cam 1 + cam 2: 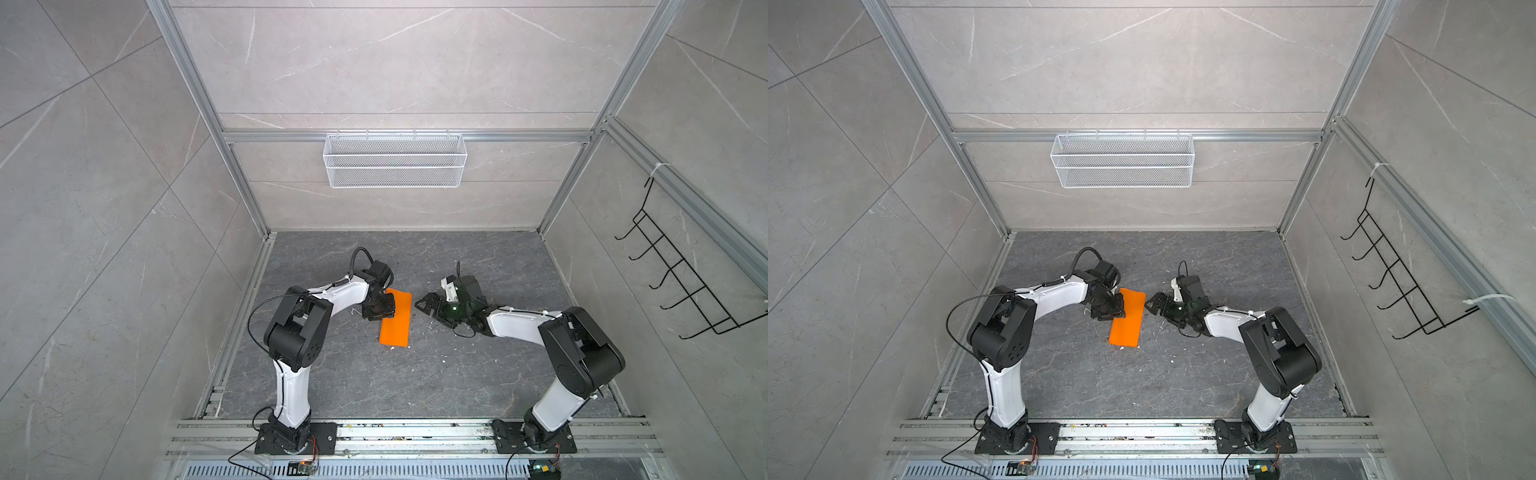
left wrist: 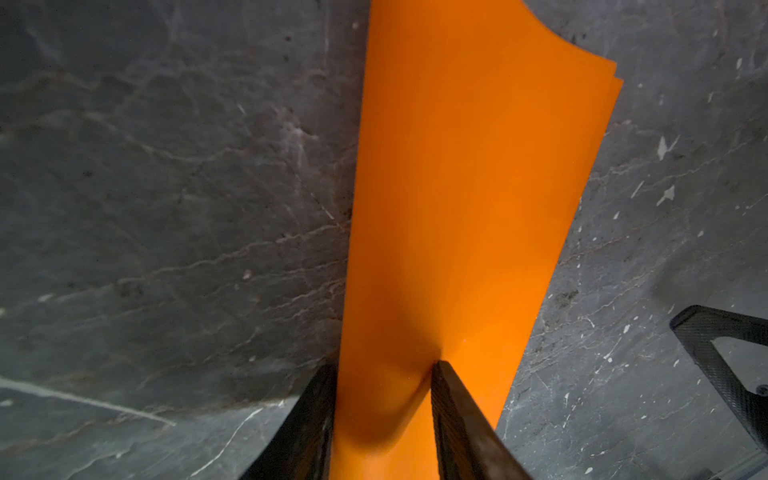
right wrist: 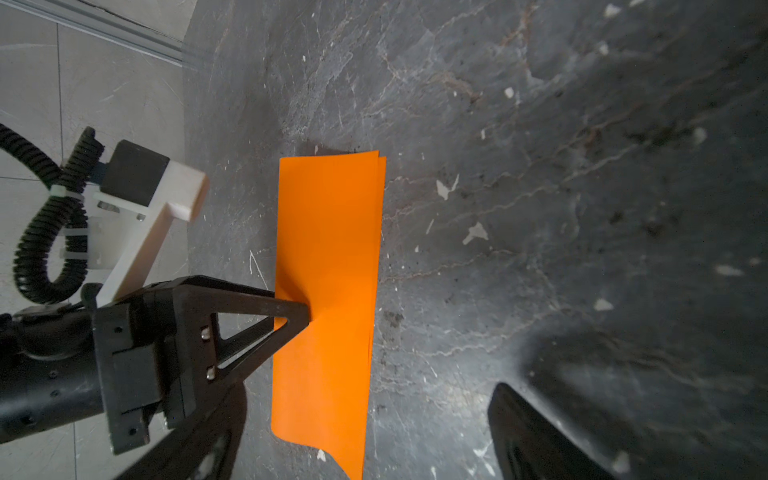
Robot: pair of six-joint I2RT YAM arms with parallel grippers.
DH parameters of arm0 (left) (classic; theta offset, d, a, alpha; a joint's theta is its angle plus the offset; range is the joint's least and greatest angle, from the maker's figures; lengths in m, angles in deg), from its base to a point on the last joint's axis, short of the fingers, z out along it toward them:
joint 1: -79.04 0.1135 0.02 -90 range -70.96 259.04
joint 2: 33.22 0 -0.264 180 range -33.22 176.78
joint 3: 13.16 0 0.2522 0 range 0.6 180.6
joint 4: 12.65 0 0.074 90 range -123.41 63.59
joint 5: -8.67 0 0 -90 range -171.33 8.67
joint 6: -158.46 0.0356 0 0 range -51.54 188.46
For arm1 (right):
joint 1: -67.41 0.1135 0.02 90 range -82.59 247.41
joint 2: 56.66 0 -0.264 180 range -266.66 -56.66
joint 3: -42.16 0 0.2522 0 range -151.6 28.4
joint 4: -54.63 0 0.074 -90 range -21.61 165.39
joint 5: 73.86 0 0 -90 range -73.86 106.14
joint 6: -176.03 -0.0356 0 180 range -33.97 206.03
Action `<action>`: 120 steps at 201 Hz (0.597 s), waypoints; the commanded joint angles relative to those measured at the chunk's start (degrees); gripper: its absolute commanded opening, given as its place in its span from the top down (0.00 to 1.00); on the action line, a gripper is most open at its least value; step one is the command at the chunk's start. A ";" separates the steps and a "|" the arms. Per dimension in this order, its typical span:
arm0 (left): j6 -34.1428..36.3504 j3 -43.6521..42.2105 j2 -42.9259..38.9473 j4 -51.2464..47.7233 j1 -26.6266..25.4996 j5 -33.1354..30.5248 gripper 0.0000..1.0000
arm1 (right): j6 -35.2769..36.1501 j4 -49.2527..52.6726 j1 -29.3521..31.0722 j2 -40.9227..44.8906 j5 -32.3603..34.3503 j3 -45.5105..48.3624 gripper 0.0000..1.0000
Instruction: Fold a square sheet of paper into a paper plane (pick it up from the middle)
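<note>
Folded square sheet of paper (image 1: 395, 318) laid flat at surface (image 1: 457, 374) centre. Left gripper (image 2: 386, 370): jaws part-spread, tips pressed onto sheet's 10 o'clock edge. Right gripper (image 1: 426, 305): jaws spread, clear of sheet at 2 o'clock.

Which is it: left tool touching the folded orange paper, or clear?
Touching. In the left wrist view one finger of the left tool presses its tip into the folded orange paper, dimpling it.
</note>
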 commanded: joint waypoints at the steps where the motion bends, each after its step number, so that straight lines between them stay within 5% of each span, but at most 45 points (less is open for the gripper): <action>1: 1.07 -2.45 5.27 -4.59 -0.31 -3.36 0.57 | -0.25 -2.53 -0.22 -0.47 -1.87 0.14 0.09; 120: 4.87 -2.06 6.08 -4.74 -0.39 -3.19 0.57 | -0.55 -4.07 -0.22 -1.19 -4.01 -0.21 0.12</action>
